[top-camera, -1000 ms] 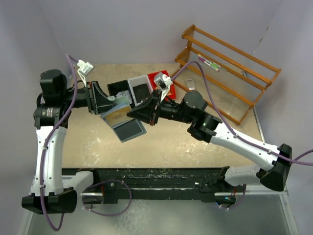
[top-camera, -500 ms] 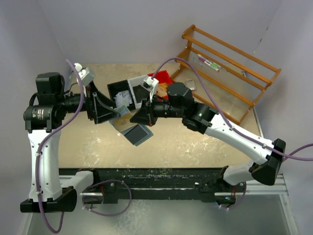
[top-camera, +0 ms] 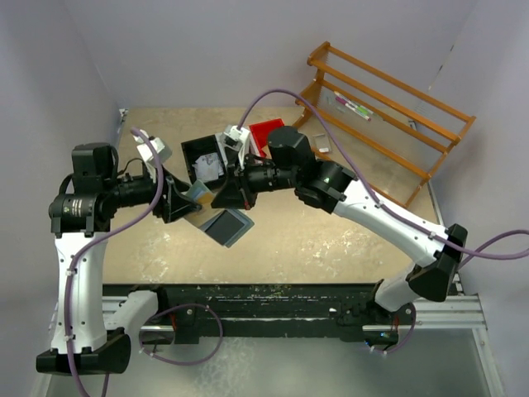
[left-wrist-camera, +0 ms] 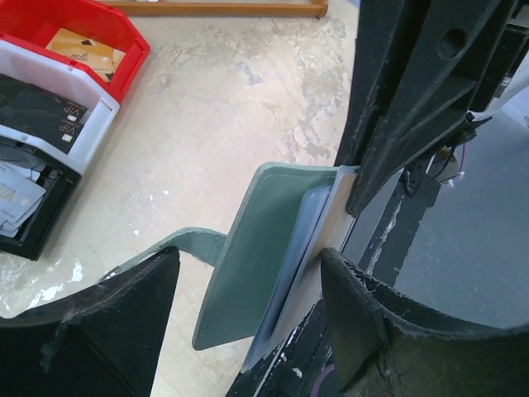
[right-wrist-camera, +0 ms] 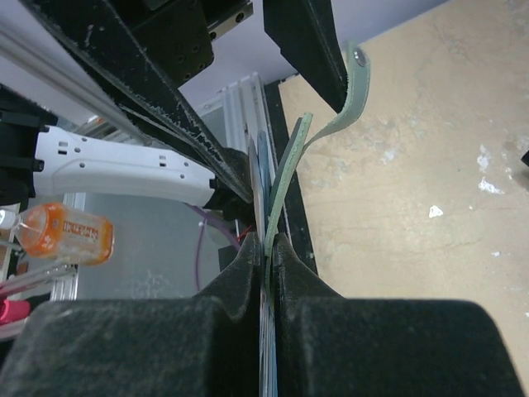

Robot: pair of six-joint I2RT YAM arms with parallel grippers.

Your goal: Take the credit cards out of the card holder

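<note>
Left wrist view shows the wallet [left-wrist-camera: 252,256] held up in the air above the tabletop [left-wrist-camera: 248,107], its cover swung partly open and the clear pages [left-wrist-camera: 304,236] fanned beside it. The right fingers [right-wrist-camera: 219,298] are pressed narrow on the wallet's stacked edge and carry it. The left fingers [left-wrist-camera: 107,331] stand wide on either side of it, gripping nothing. A tan card [left-wrist-camera: 83,51] lies in the red bin [left-wrist-camera: 25,21] and a pale card [left-wrist-camera: 12,198] in the black bin [left-wrist-camera: 45,227], so part of the job looks done. Whether cards remain in the pages I cannot tell.
</note>
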